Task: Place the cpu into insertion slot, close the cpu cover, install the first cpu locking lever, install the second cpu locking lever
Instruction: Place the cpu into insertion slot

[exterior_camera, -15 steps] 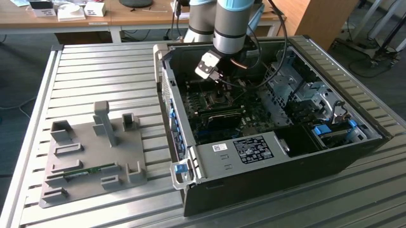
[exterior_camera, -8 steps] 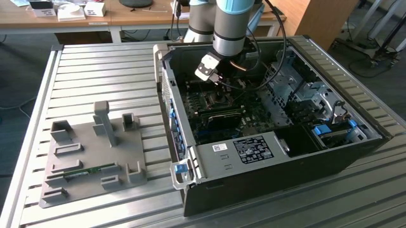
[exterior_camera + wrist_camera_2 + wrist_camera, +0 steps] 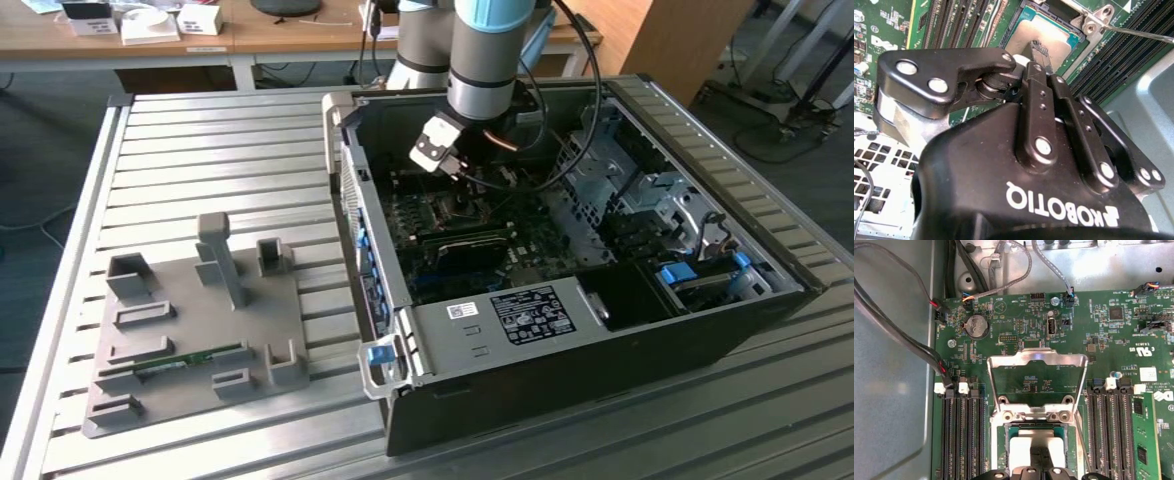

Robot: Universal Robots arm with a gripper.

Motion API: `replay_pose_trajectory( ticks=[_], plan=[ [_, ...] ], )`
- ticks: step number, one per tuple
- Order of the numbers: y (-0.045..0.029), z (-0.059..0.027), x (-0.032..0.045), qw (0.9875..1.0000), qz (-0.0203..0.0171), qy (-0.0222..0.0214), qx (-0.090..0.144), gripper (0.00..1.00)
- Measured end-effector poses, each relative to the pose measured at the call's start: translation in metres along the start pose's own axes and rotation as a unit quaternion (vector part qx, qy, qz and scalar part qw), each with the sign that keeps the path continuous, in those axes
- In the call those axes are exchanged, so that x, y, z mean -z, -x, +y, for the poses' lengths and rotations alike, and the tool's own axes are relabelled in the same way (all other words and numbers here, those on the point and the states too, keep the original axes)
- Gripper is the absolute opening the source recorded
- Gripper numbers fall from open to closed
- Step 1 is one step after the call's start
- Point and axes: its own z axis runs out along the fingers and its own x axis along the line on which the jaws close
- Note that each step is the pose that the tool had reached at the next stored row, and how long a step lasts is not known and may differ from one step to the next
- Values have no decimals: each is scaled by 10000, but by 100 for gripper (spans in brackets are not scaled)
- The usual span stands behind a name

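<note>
My arm reaches down into the open computer case, which lies on its side on the slatted metal desk. My fingers are closed tip against tip, and I can see nothing pinched between them. In the second wrist view their tips sit right over the chip, touching it or just above it; I cannot tell which.

The chip lies flat in the socket on the green board. Its dull silver top faces up and the socket's edge shows around it. In the first wrist view my fingers cross the middle of the chip.

The cover is open. The thin metal frame is tipped up off the socket from its hinged edge, and the green board shows through its centre window. In the second wrist view one of the cover's hinge tabs sits at the socket's corner. A thin metal lever runs out from beside it, unlatched.

Long black memory slots flank the socket on both sides. A round coin battery sits on the board beyond the raised cover.

On the desk, at the exterior view's left and well apart from the case, stands a grey holder tray.
</note>
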Motion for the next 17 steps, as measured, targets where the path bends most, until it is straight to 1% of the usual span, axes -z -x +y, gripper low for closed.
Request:
replay_pose_trajectory(
  ticks=[7, 10, 12, 17],
  plan=[
    [0, 0, -5, 10000, 0, 0, 0, 11],
    [-2, 2, 5, 10000, 6, 4, -1, 11],
    [-1, 3, 42, 10000, 1, 0, 0, 11],
    [-4, 13, 185, 10000, 1, 1, 0, 11]
  ],
)
